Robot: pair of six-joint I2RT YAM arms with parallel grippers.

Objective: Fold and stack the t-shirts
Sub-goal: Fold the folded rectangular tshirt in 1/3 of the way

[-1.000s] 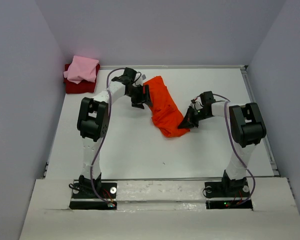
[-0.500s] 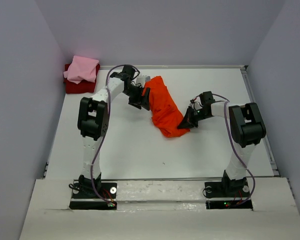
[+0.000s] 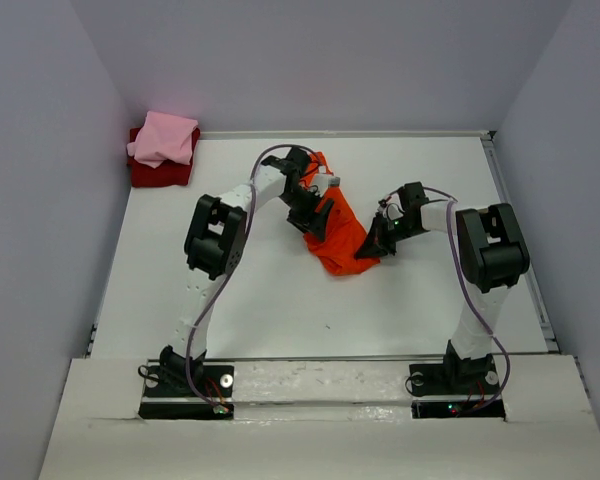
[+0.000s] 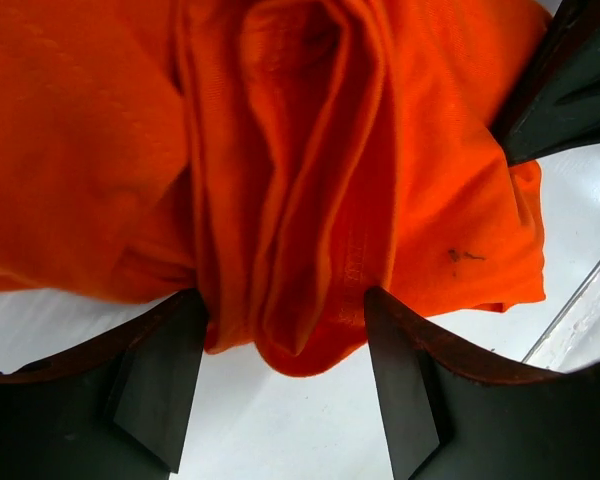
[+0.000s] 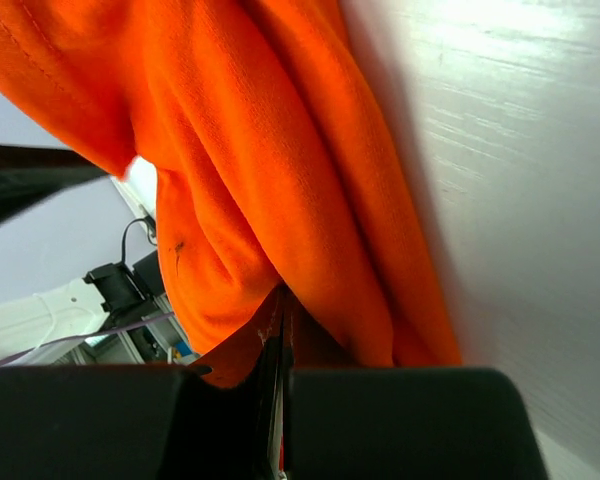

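Okay, top view first: the orange-red t-shirt (image 3: 340, 238) lies bunched in a long rumpled strip near the middle of the white surface (image 3: 280, 300), running from far-left to near-right. The left end effector (image 3: 317, 220) is down on its left side. The right end effector (image 3: 372, 244) is at its near-right corner. The pink t-shirt (image 3: 164, 138), folded small, sits on top of the dark red t-shirt (image 3: 160, 176) at the far-left corner, well apart from both arms.

Left wrist view: the fingers (image 4: 160, 375) are spread wide, with a thick rolled fold of the orange-red cloth lying between the tips. The fold's edges reach both inner faces, but I can't tell if it's squeezed. Bare surface shows below the fold. There's a small dark mark (image 4: 465, 255) on the cloth right of the fold. The other arm's black tip shows at upper right, on the shirt's edge.

Right wrist view: the fingers (image 5: 380, 420) are pressed together, pinching a thin bit of orange-red hem at the seam between them. The cloth drapes away from the pinch in heavy folds, and its right side rests on the surface.
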